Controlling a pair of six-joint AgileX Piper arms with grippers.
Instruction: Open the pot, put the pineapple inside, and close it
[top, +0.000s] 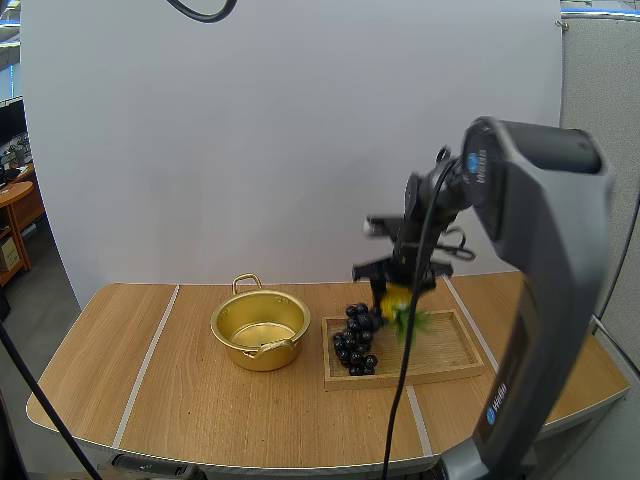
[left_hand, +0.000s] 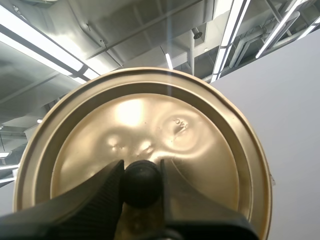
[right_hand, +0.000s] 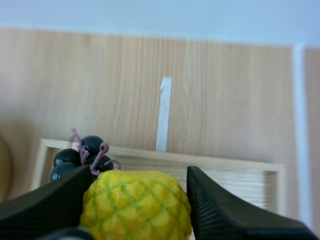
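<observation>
Over the wooden tray (top: 455, 352), right pincer (top: 400, 283) grips the pineapple (top: 396, 298), both fingers (right_hand: 45, 202) clamped on the yellow body from either side, ribbed faces pressed to its flanks. The fruit's long axis runs roughly top to bottom, a bit tilted, with the green crown pointing down at the tray floor. Cannot tell whether the leaf tips touch the wood. On the tray's left end lies the bunch of grapes (top: 357, 342), just beside the pineapple and between it and the pot (top: 260, 330)

Key relation: the pot stands on the tabletop (top: 150, 380) to the left of the held fruit in the high view, just beside the tray's left edge. Its mouth is up, the lid is off and it looks empty. So the carry should go leftward over the grapes, then down into the open mouth. The right arm is the nearer one and it has the fruit

Up off the tabletop, left pincer (left_hand: 141, 167) pinches the black knob (left_hand: 141, 186) of the lid (left_hand: 150, 120), tips closed on it from both sides, gold face toward its own camera

Judgement: opening done, pick done, placing is the step in hand, closing not yet done. Crown-down pose means the leaves go in first. A low carry could clip the grapes, so it needs height before moving sideways
</observation>
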